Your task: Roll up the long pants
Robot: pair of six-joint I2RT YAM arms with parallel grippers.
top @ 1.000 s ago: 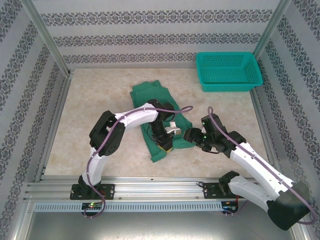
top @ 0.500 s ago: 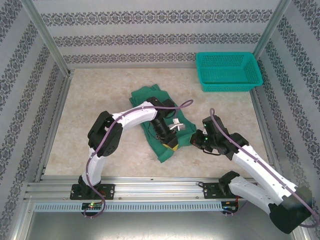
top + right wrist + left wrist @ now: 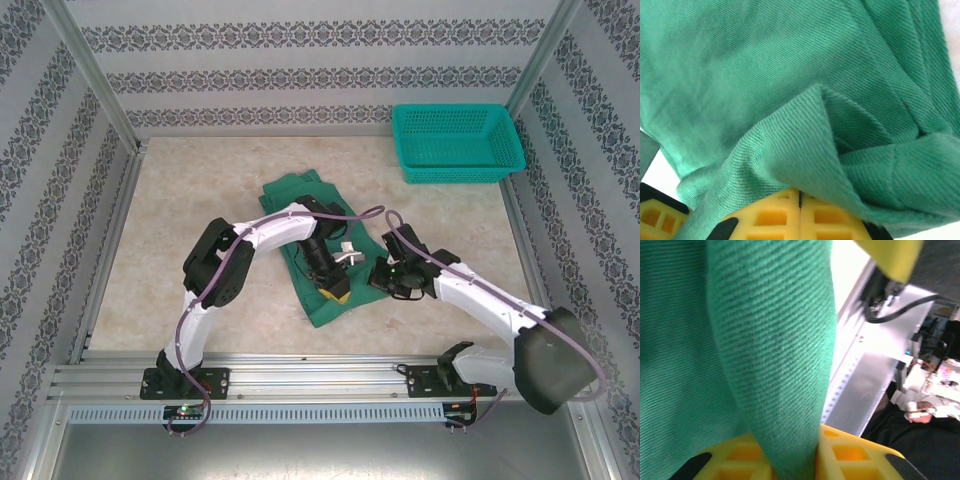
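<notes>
Since the previous frame the right gripper [image 3: 383,275] has swung inward toward table centre and now sits against the right edge of the long pants [image 3: 292,190]. I note the garment lies bunched mid-table [image 3: 200,190], well apart from the teal mesh basket [image 3: 460,172] at the far right corner. On the right wrist view the yellow jaws are pressed together with a raised ridge of green cloth pinched at their seam. The left gripper [image 3: 335,285] is held above the near portion of the pants, and its wrist view shows a fold clamped between its fingers [image 3: 845,455]. I judge both pinches sit side by side to carry one edge evenly into a roll.
</notes>
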